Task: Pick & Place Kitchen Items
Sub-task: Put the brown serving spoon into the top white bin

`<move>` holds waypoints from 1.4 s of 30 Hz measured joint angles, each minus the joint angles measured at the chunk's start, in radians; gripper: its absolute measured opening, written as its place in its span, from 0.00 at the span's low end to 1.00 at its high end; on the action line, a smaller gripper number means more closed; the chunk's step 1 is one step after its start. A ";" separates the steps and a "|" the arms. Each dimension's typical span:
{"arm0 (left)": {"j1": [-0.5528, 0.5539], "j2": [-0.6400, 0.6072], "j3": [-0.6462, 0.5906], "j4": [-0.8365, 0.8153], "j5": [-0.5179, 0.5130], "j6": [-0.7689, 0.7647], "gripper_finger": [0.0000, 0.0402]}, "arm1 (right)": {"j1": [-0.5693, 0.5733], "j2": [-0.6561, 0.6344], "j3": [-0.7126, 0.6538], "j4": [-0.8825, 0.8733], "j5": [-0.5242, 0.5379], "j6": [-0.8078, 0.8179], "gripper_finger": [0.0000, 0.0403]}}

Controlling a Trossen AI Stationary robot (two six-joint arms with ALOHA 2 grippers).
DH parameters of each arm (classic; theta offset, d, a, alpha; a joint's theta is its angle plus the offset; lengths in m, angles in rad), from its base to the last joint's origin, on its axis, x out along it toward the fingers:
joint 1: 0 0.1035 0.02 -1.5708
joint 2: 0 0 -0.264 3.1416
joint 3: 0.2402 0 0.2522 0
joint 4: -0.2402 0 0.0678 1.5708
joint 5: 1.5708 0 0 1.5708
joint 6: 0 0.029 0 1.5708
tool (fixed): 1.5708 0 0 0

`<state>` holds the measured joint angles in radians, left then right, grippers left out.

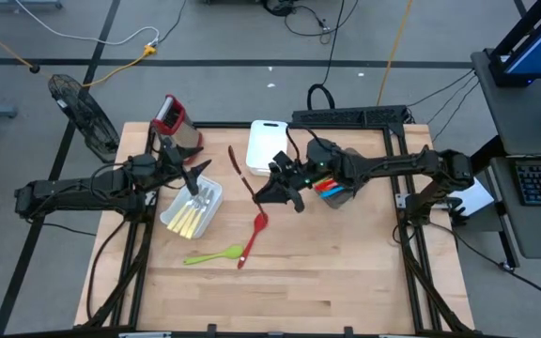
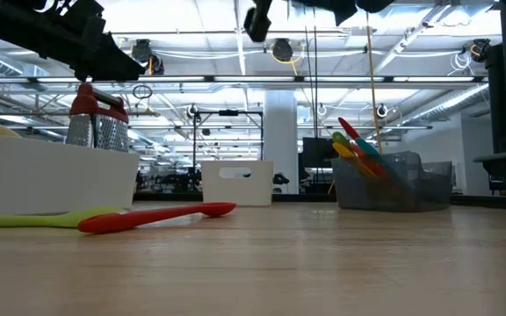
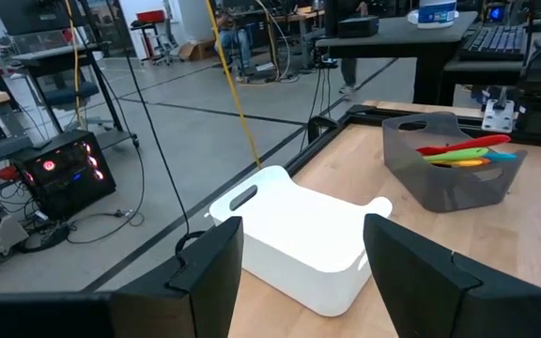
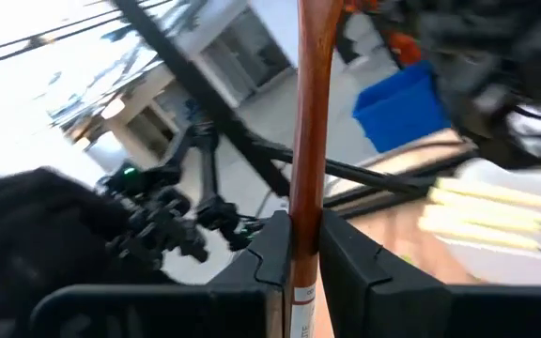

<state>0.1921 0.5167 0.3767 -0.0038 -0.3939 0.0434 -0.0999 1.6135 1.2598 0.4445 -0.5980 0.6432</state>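
My right gripper (image 1: 269,192) is shut on a slim reddish-brown utensil (image 1: 240,171) above the table's middle. My left gripper (image 1: 198,178) is open and empty above a white bin (image 1: 169,218) of pale-yellow-handled cutlery (image 1: 195,212). A red spoon (image 1: 255,235) and a green spatula (image 1: 214,254) lie flat on the table, and both also show in the low view (image 2: 156,217). A grey bin (image 1: 338,197) holds several coloured utensils (image 2: 358,149). My right gripper pinches the utensil's slim handle (image 4: 306,230) between its two fingers (image 4: 346,253). The handle runs straight out past the fingertips, toward the table's far left in the high view. The utensil seems lifted clear of the table; its lower end shows past the fingertips.
A second white bin (image 1: 269,145) stands at the far middle, and it also shows in the left wrist view (image 3: 299,230). A steel grater with a red top (image 1: 172,117) stands at the far left. Bare wood (image 1: 327,282) lies along the near side.
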 joint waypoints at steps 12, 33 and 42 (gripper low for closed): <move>0.000 0.000 0.000 0.000 0.000 -0.005 0.57 | -0.122 0.000 0.001 -0.112 0.157 0.197 0.06; 0.000 0.000 0.000 0.000 0.000 -0.008 0.57 | -0.410 0.000 0.001 -0.409 -0.039 0.687 0.06; 0.000 0.000 0.000 0.000 0.000 -0.008 0.57 | -0.432 0.027 0.001 -0.427 -0.120 0.787 0.06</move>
<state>0.1921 0.5167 0.3767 -0.0036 -0.3943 0.0357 -0.5320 1.6402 1.2606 0.0180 -0.7183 1.4306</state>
